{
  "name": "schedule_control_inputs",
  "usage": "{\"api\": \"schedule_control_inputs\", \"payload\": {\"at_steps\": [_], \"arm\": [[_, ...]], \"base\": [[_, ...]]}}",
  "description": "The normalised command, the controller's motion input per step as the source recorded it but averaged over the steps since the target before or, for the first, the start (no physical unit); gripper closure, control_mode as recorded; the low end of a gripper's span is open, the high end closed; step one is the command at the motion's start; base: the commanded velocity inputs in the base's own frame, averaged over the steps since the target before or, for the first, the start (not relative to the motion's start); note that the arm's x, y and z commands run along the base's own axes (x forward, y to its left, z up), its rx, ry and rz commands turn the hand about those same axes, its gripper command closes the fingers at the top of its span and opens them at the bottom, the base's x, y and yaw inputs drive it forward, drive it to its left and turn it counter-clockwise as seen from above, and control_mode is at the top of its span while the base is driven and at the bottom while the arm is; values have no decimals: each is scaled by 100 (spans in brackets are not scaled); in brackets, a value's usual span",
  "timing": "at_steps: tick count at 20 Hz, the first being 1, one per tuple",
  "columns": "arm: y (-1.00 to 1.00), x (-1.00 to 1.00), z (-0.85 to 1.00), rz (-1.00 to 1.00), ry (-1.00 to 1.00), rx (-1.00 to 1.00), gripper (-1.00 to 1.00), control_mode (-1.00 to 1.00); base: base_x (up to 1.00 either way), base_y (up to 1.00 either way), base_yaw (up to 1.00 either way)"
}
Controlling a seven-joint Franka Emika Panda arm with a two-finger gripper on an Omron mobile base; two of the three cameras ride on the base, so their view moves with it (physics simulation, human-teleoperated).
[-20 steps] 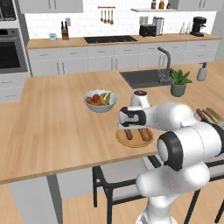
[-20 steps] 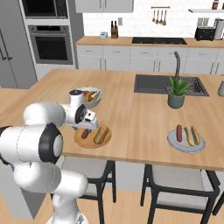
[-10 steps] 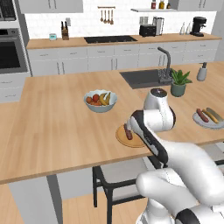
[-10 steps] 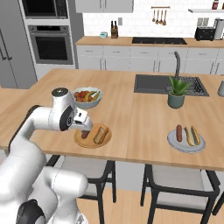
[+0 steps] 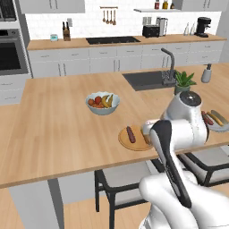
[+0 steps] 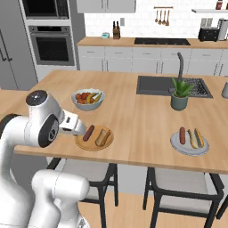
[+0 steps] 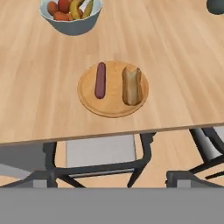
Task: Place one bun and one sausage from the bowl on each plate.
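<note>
From the left, the robot's white arm blocks a good part of the scene: it covers the near right edge of the round light-brown wooden plate [image 5: 128,141] and most of the golden split bun [image 5: 146,136] on it, and it cuts off the left part of the round pale grey rimmed plate [image 5: 219,127]. The tips of the end effector [image 6: 81,129] are hard to make out from the right. The end effector is spread wide, pinching nothing and touching nothing, and it hangs above the near edge of the long light wooden surface [image 6: 133,111], just beside the wooden plate.

On the wooden plate a reddish-brown sausage [image 7: 100,80] lies beside the bun, side by side and apart. The grey plate sits well to the right along the same surface, carrying a second sausage [image 6: 182,135] and a second bun [image 6: 194,138]. A pale blue-white bowl of fruit [image 6: 87,99] stands behind the wooden plate.
</note>
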Motion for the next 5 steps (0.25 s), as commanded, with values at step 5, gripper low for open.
{"api": "schedule_control_inputs", "payload": {"at_steps": [5], "arm": [[-5,-26,77,1,-1,0,-100,-100]], "base": [[0,0,0]]}}
